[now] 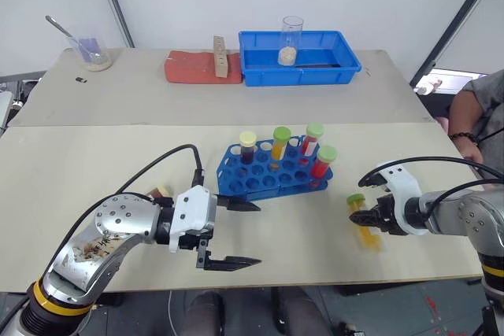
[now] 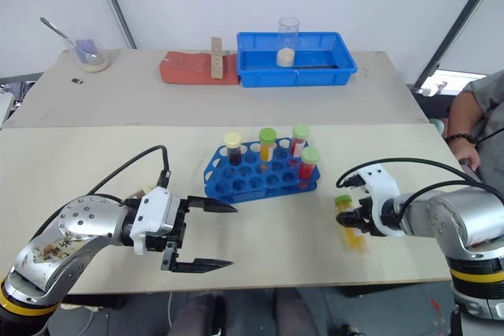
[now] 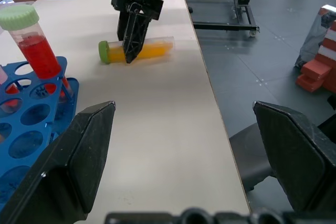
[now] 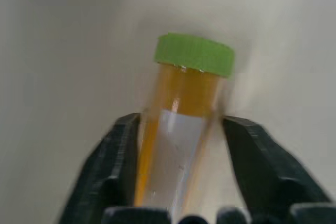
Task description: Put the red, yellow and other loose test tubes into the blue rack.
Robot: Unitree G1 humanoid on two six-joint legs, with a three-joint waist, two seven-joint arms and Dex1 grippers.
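Note:
A loose yellow test tube [image 1: 365, 227] with a green cap lies on the table to the right of the blue rack [image 1: 246, 184], near the front edge. My right gripper [image 1: 376, 218] points down over it, its fingers [image 4: 126, 145] still closing around the yellow test tube [image 4: 184, 108]. The rack holds a dark tube with a cream cap [image 1: 248, 147], a yellow one [image 1: 280, 144] and two red ones [image 1: 318, 151] with green caps, all upright. My left gripper [image 1: 257, 234] hangs open and empty just in front of the rack's left end.
At the back stand a blue tray [image 1: 339, 60] holding a glass beaker [image 1: 291, 40], a red block [image 1: 189, 68] and a small dish with a spoon [image 1: 93, 56]. A person's arm [image 1: 472, 127] shows at the right. A small brown and cream thing [image 1: 161, 192] lies half hidden behind my left wrist.

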